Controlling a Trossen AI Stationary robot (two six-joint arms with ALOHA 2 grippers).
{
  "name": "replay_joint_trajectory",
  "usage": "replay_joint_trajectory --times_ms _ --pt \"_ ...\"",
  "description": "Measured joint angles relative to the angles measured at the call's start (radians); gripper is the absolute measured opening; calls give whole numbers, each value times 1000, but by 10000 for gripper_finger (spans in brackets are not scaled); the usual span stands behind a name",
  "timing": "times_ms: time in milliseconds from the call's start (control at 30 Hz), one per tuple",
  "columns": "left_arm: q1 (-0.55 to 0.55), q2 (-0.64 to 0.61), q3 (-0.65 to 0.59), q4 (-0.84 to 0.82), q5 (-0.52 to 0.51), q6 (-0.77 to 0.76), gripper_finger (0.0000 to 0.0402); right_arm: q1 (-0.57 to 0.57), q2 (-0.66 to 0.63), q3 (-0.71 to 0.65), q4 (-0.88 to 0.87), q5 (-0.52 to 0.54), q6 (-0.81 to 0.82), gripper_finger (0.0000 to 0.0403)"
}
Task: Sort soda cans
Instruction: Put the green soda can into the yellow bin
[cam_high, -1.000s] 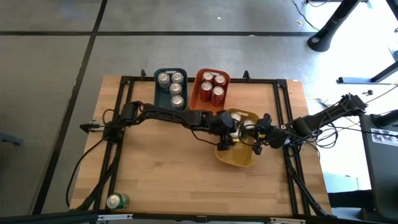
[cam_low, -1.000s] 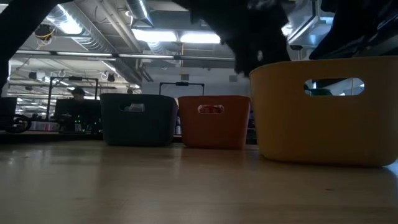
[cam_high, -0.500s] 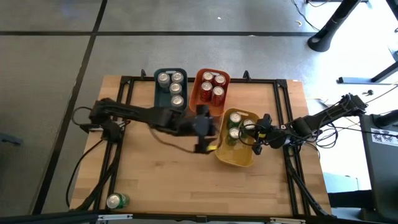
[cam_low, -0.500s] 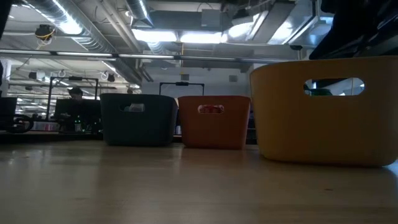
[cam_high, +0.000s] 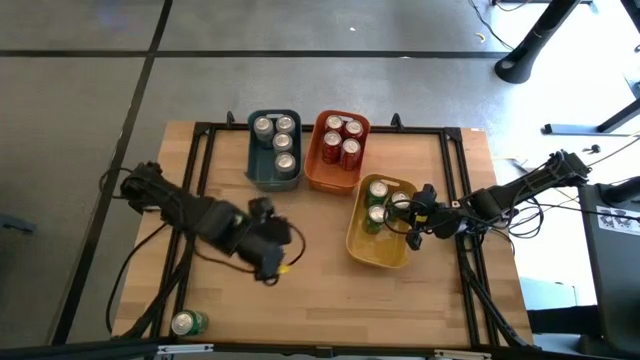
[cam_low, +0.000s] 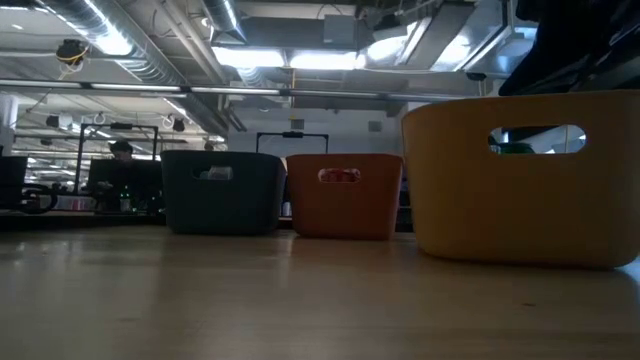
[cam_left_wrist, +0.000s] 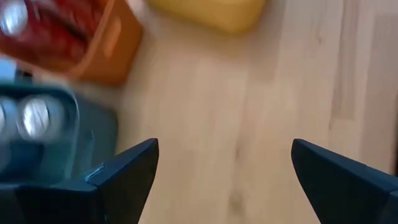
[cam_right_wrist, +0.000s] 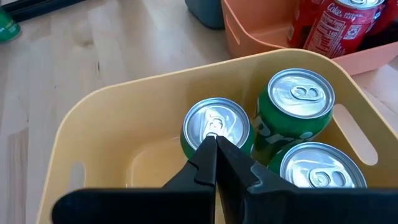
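Two arms reach over the wooden table (cam_high: 330, 290) from opposite sides. The left arm runs from the table's left edge diagonally toward the middle, and the left gripper (cam_high: 270, 262) hangs over bare wood well short of the bins; in the left wrist view its two dark fingers (cam_left_wrist: 127, 171) stand wide apart with nothing between them. The right arm stretches in from the right edge, roughly level, and the right gripper (cam_high: 412, 212) sits at the rim of the yellow bin (cam_high: 378, 255). In the right wrist view its fingertips (cam_right_wrist: 217, 155) are pressed together, holding nothing, just above the silver top of a green can (cam_right_wrist: 216, 127).

Three green cans show upright in the yellow bin in that view, their long axes vertical and tops facing up; the second (cam_right_wrist: 298, 102) and third (cam_right_wrist: 317, 171) stand touching one another beside the first. Four silver cans (cam_high: 275, 135) stand upright in the blue-grey bin (cam_high: 256, 165), and four red cans (cam_high: 343, 135) stand upright in the orange bin (cam_high: 318, 178) just beside it. One lone green can (cam_high: 186, 322) stands upright near the table's front left corner, silver top facing up, long axis vertical, well apart from both grippers.
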Motion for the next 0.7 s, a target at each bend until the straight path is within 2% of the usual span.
replay_joint_trajectory --times_ms 233,333,700 --pt "-179 2 0 -116 83 -311 354 0 0 0 10 0 0 5" --pt "-251 2 -13 -122 140 -428 354 0 0 0 10 1 3 5" --pt "-549 3 -113 -50 245 -838 354 0 0 0 10 4 32 5"
